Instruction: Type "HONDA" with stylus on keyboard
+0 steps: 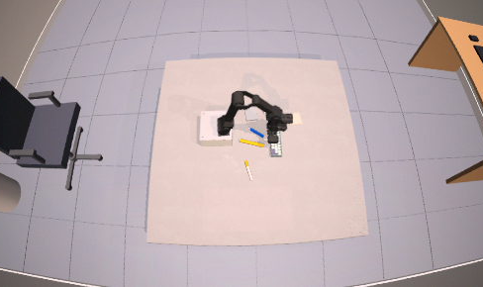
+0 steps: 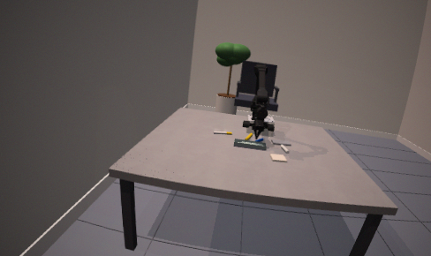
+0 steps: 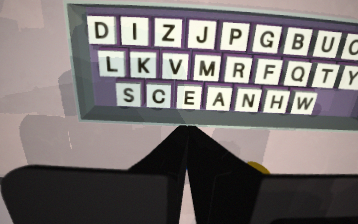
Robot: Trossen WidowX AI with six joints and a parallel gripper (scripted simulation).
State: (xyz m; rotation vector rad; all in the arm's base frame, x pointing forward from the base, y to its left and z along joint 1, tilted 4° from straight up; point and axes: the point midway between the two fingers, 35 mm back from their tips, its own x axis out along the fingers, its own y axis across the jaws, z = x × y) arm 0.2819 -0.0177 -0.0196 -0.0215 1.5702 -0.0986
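Note:
The keyboard [image 3: 78, 75] [image 1: 276, 148] [image 2: 249, 144] lies flat on the table, its letter keys filling the upper part of the wrist view. My gripper [image 3: 186, 133] [image 1: 273, 138] [image 2: 259, 132] is shut, its fingertips pressed together with nothing between them. It hovers just off the keyboard's near edge, below the E and A keys. Pen-like things lie on the table apart from the gripper: a blue one [image 1: 256, 132] [image 2: 259, 139], a yellow one [image 1: 250, 143] [image 2: 248, 136] and a white one with a yellow end [image 1: 248, 170] [image 2: 222, 132]. A yellow tip [image 3: 257, 167] peeks out behind my right finger.
The arm's white base box [image 1: 212, 136] stands left of the keyboard. A beige pad [image 2: 278, 157] [image 1: 296, 119] and a thin grey rod [image 2: 282, 144] lie beside the keyboard. An office chair [image 1: 37, 129] and a plant [image 2: 231, 55] stand off the table.

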